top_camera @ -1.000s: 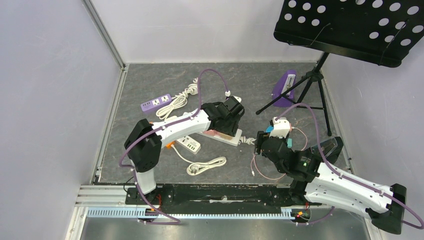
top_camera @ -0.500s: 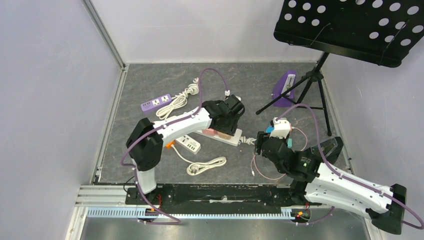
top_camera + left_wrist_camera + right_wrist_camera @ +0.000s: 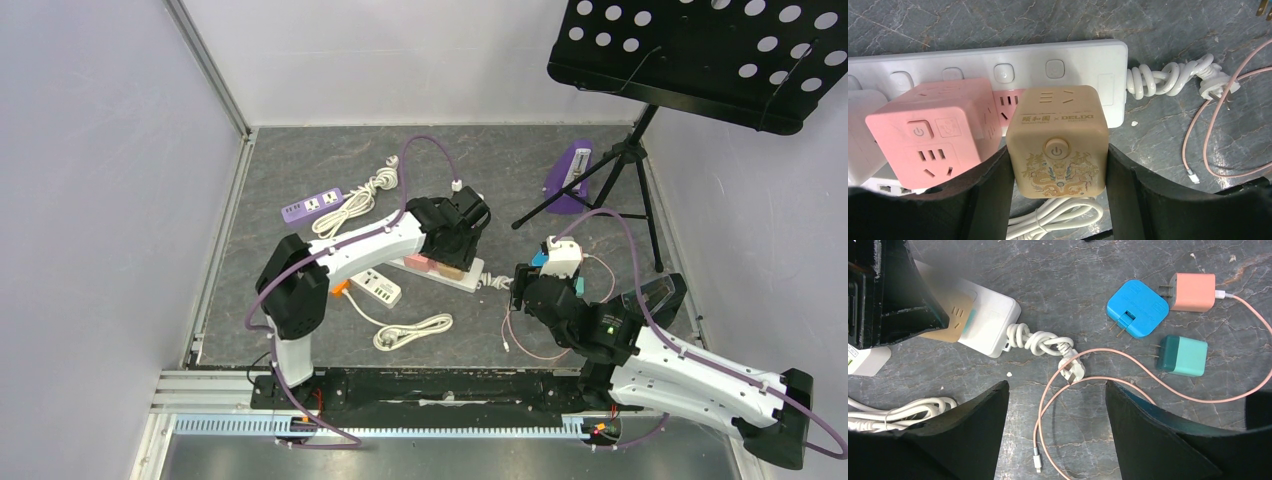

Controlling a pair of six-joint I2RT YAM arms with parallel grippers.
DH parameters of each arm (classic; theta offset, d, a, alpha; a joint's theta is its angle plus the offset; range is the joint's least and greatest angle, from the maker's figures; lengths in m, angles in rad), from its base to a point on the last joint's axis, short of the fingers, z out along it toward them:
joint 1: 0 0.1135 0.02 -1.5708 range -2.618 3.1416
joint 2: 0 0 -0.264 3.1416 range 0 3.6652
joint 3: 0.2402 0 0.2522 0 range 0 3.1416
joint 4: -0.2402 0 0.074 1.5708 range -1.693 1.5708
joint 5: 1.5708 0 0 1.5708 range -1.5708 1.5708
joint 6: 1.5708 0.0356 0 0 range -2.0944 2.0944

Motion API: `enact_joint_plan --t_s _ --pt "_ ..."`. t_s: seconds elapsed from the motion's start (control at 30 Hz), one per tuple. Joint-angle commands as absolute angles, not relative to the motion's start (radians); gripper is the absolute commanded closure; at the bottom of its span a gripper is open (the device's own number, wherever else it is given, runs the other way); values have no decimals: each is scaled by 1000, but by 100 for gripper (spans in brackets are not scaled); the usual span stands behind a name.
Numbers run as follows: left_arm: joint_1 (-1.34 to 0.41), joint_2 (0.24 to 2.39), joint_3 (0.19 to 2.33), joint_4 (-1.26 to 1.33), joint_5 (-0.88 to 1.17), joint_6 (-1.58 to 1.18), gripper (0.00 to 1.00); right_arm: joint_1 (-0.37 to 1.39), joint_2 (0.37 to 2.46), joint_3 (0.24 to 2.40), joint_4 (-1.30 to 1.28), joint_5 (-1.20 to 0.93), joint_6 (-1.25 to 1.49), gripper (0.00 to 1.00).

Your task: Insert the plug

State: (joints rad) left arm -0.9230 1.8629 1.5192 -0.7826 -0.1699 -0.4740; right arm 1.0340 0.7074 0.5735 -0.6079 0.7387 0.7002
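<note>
The plug is a beige cube [image 3: 1058,135] with a dragon print and a power button. It stands on the long white power strip [image 3: 1088,57], next to a pink cube [image 3: 933,127] seated on the same strip. My left gripper [image 3: 1058,150] is shut on the beige cube, one black finger [image 3: 990,195] against each side. From above, the left gripper [image 3: 462,232] hangs over the strip [image 3: 470,281]. My right gripper [image 3: 1057,385] is open above the bare table, with only a loop of pink cable [image 3: 1048,410] below it; in the top view it [image 3: 525,285] sits right of the strip's end.
A blue adapter [image 3: 1137,308], a salmon charger [image 3: 1193,291] and a teal adapter [image 3: 1182,356] lie right of the strip's knotted cord and plug [image 3: 1072,369]. A purple strip [image 3: 312,206], a small white strip [image 3: 378,290], a purple metronome [image 3: 570,175] and a music stand [image 3: 700,50] stand around.
My left gripper has stayed in place with the beige cube between its fingers. The right arm has stayed in place.
</note>
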Motion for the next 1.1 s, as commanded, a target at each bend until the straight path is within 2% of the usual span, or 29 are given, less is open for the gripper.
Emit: enact_joint_plan --t_s 0.0,0.27,1.07 --pt "-921 1891 1577 -846 -151 -421 98 1031 697 572 -603 760 719 27" --pt "-920 1923 1611 -902 -247 -408 98 1031 698 566 -603 759 722 27" --pt "-881 2021 1633 -904 -134 -382 98 1031 697 565 -603 759 719 26"
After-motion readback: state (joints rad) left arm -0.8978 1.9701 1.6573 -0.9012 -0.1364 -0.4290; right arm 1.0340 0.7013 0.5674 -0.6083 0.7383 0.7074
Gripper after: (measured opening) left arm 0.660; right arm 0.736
